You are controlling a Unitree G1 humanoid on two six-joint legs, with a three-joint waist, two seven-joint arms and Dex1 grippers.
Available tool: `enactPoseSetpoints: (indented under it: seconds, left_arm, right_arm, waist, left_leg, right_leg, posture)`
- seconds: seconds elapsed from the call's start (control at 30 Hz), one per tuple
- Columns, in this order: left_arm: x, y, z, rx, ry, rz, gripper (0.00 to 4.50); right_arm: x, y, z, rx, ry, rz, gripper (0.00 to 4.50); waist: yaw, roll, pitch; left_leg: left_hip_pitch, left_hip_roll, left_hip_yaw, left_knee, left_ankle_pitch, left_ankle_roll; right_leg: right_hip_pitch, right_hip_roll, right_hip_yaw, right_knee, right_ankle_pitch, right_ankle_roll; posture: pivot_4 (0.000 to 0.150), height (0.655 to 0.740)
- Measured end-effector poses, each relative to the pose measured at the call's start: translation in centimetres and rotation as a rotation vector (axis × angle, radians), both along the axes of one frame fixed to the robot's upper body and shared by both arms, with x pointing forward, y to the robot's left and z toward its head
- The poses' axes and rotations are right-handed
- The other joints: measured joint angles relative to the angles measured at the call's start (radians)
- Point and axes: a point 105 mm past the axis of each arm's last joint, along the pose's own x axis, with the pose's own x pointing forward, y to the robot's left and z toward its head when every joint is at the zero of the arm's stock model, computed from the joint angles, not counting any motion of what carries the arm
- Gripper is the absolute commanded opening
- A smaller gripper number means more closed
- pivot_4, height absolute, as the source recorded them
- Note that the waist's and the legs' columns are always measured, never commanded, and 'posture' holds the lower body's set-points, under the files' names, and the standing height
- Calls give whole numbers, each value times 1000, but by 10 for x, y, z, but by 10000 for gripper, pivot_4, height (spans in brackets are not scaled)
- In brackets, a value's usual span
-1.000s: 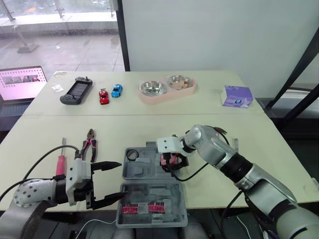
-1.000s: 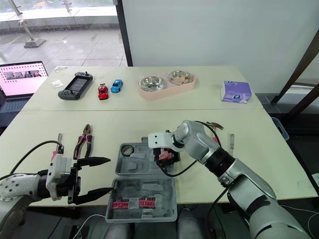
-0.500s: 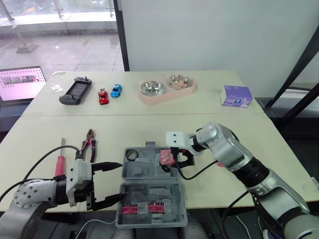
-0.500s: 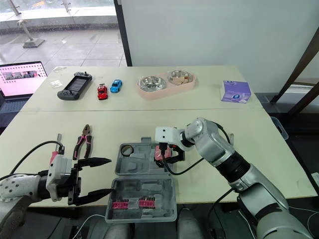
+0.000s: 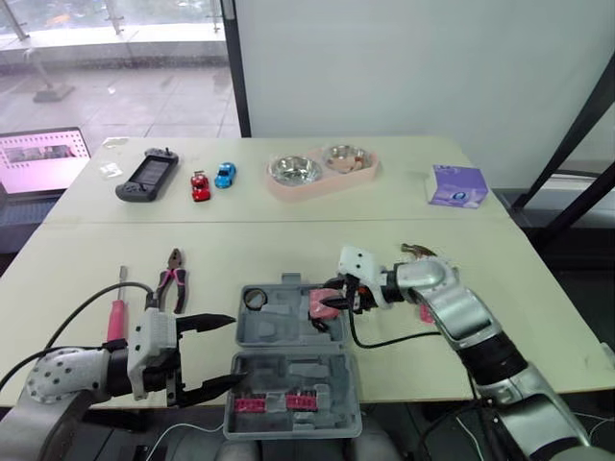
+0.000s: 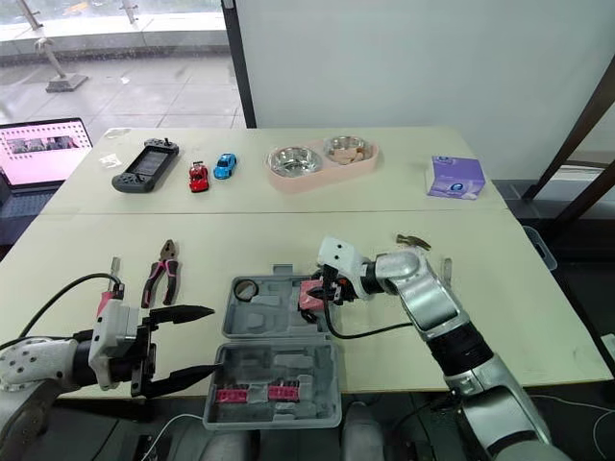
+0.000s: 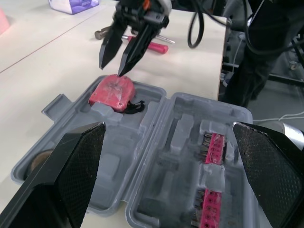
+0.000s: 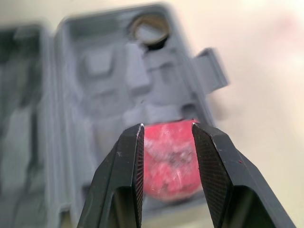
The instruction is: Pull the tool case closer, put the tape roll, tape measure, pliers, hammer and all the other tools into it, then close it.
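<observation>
The grey tool case (image 5: 288,379) lies open at the table's front edge. In it are the tape roll (image 5: 254,299) and the red tape measure (image 5: 320,305), which rests in a back-right recess. My right gripper (image 5: 332,296) hovers just above and right of the tape measure (image 7: 111,90), its jaws narrowly apart with nothing between them. Beside the case's front left corner is my left gripper (image 5: 216,353), wide open and empty. The pliers (image 5: 173,279) and a red-handled screwdriver (image 5: 117,312) lie left of the case. Behind my right arm lies the hammer (image 6: 411,241).
Pink bits (image 5: 274,401) sit in the case's near half. At the back of the table stand a game controller (image 5: 146,176), two toy cars (image 5: 211,180), a pink double bowl (image 5: 322,171) and a purple box (image 5: 457,184). A laptop (image 5: 40,158) is at far left.
My right arm has swung out to the right and its gripper has drawn back from the tape measure, jaws narrowing. The tape measure stays in the case. The left gripper has not moved.
</observation>
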Motion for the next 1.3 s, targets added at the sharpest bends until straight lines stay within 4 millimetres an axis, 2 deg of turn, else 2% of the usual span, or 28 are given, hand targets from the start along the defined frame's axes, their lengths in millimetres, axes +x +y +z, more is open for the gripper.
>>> enactPoseSetpoints:
  seconds: [0.17, 0.43, 0.57, 0.7, 0.83, 1.07, 1.2, 1.3]
  left_arm:
    - [0, 0, 0, -1, -2, 3, 45000]
    - [1, 0, 0, -1, 0, 3, 45000]
    - [0, 0, -1, -2, 13, 6, 45000]
    - [1, 0, 0, -2, 8, 4, 45000]
    - [1, 0, 0, -1, 8, 4, 45000]
    - [2, 0, 1, -1, 7, 5, 45000]
    - [2, 1, 1, -4, 11, 12, 45000]
    - [2, 5, 0, -6, 46, 34, 45000]
  right_arm:
    - [-1, -8, -17, 53, 21, -26, 16883]
    - [5, -12, -23, 73, 10, -50, 16883]
    - [12, -16, -33, 15, 28, -88, 16883]
    - [14, -14, -38, -38, 37, -76, 16883]
    - [13, -13, -42, -65, 55, -76, 16883]
    - [13, -10, -39, -77, 50, -71, 16883]
    - [6, -6, -33, -19, 51, -62, 16883]
    - [2, -4, -11, 106, 57, -71, 16883]
  waist:
    - [-3, 0, 0]
    - [-2, 0, 0]
    - [-2, 0, -1]
    - [-3, -3, -4]
    - [-4, -7, -12]
    - [-4, -10, -16]
    - [-4, -8, -13]
    - [-5, -3, -6]
  left_leg:
    - [1, 0, 0, 0, 0, 0]
    - [2, 0, 0, 0, 0, 0]
    - [4, 0, 0, 0, 0, 0]
    - [15, 0, 0, -1, 0, 0]
    - [15, 0, 0, -2, -1, -1]
    - [15, 0, 0, -2, -1, -1]
    - [14, 0, 0, -3, -1, -1]
    - [10, 0, 0, -2, 0, 0]
  right_leg:
    - [0, 0, 0, 0, 0, 0]
    - [2, 0, 0, 0, 0, 0]
    - [4, 0, 0, 0, 0, 0]
    - [14, 0, 0, -3, -3, 4]
    - [14, 0, 0, -3, -3, 4]
    - [14, 0, 0, -4, -3, 3]
    - [12, 0, 0, -4, -3, 3]
    - [9, 0, 0, -3, -3, 3]
  posture:
    - [1500, 7387]
    - [1500, 7387]
    - [1500, 7387]
    - [1500, 7387]
    - [1500, 7387]
    - [1500, 7387]
    - [1500, 7387]
    - [1500, 7387]
